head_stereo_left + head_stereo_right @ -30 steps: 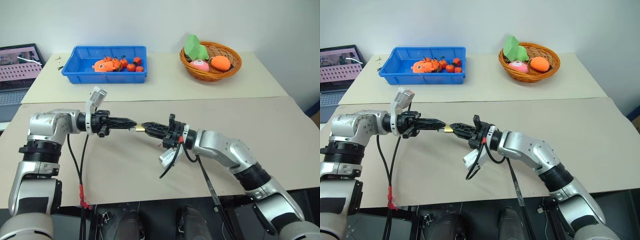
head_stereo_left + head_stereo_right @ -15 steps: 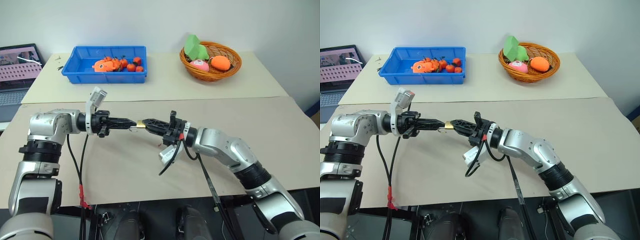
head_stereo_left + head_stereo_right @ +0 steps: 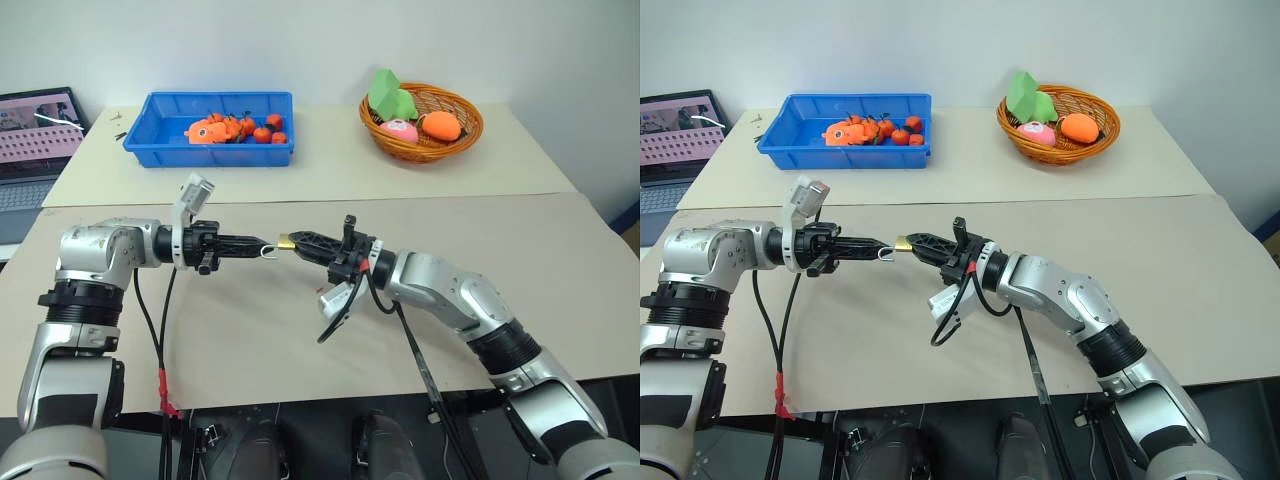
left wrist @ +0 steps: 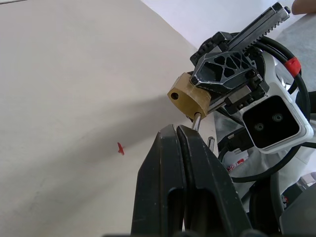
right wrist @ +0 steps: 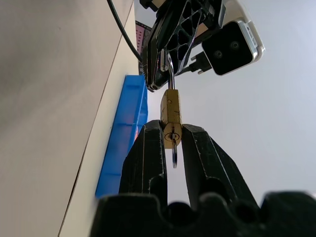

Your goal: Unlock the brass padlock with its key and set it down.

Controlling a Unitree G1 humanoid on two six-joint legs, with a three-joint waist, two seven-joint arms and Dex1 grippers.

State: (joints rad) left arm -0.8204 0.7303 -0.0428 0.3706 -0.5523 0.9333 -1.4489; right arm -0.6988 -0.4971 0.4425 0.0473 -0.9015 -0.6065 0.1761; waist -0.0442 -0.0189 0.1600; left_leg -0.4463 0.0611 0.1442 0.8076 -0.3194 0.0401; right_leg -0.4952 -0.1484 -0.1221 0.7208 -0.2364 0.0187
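Note:
The brass padlock (image 3: 287,242) hangs in the air over the table, held between both grippers. My left gripper (image 3: 262,245) is shut on its thin silvery shackle (image 4: 196,121), with one leg still in the body and the other free of it. My right gripper (image 3: 297,240) faces it from the right and is shut on the squarish brass body (image 4: 185,98). In the right wrist view the padlock (image 5: 171,106) sits between that gripper's fingertips (image 5: 153,133). The key (image 5: 174,149), small and metallic, sticks out of the keyhole on its underside.
A blue bin (image 3: 160,140) with small orange toys stands at the back left. A wicker basket (image 3: 470,128) with plush fruit stands at the back right. A laptop (image 3: 35,130) sits at the far left. The beige table (image 3: 500,230) spreads under both arms.
My right gripper has edged the brass body slightly away from the left gripper, so a little more shackle shows between them. The left arm has stayed in place.

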